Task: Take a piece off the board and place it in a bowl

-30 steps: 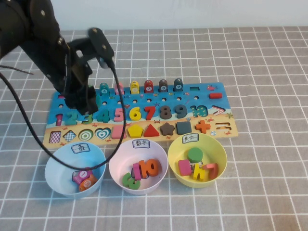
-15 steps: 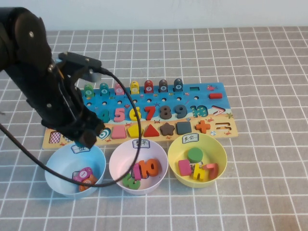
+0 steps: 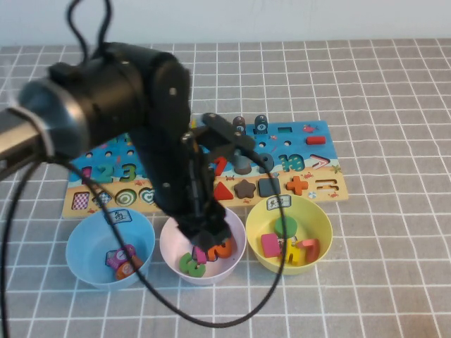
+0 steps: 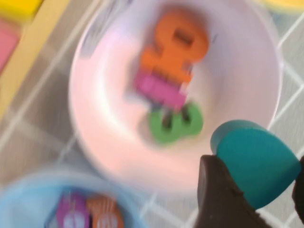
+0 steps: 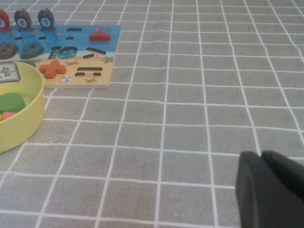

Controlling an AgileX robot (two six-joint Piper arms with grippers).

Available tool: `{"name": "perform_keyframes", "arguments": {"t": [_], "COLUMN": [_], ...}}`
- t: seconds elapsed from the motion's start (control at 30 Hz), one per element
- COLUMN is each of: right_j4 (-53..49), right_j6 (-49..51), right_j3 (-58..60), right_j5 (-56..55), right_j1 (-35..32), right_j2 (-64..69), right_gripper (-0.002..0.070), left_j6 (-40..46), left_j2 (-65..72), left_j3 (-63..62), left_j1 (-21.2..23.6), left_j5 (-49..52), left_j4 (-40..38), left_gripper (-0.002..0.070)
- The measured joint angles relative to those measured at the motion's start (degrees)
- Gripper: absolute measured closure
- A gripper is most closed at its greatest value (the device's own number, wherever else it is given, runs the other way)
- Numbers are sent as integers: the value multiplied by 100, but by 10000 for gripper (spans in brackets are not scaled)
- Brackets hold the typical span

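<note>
Your left claw point(image 3: 206, 236) is hanging right over the pink bowl point(image 3: 236, 259), the middle one of the three, and it's pinching the teal heart piece point(image 4: 254, 164) between its fingers. You can see that best from the left wrist view: the heart sits clamped at the dark fingertip point(image 4: 218, 199), held above the pink bowl's near rim, with the orange, magenta and green number pieces point(image 4: 171, 90) lying in the bowl underneath. From the high view the arm itself covers the piece, so no luck spotting it there.

The yellow bowl point(image 3: 320, 215) is just to the right of the pink one, rims nearly touching, and it's got a green disc point(image 3: 285, 227), a pink block and a couple of other bits in it. So the heart is off the board but it's over the pink bowl, not the yellow one.

The board point(image 3: 320, 184) lies behind the row of bowls on the grey checked counter point(image 3: 394, 282), partly hidden by your left arm. The blue bowl point(image 3: 84, 243) sits at the left end of the row.

Your right claw point(image 5: 270, 190) only shows as a dark bit at the corner of its own wrist view, low over bare counter off to the right of the board and the yellow bowl. It's pressed together, with nothing in it.
</note>
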Motion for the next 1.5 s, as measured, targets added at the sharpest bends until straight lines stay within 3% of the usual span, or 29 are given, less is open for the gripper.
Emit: {"name": "perform_keyframes", "arguments": {"t": [0.3,0.53,0.63,0.93,1.5], "right_j4": [0,0,0,0,0], "right_j6": [0,0,0,0,0], "right_j3": [0,0,0,0,0], "right_j5": [0,0,0,0,0], "right_j1": [0,0,0,0,0], "right_j2": [0,0,0,0,0], "right_gripper": [694,694,694,694,694], "left_j6": [141,130,-254,-1698,-1851], "left_j2": [1023,1628,1753,1880,2107], "left_j3": [-1420,-2197,-2262,-2270,-2270], "left_j1": [-680,-951,-1037,-1065,-1105], "left_j5": [-11,-20,-20,-20,-20], "left_j4": [0,-31,-41,27,85], "left_gripper": [400,400,400,400,400]}}
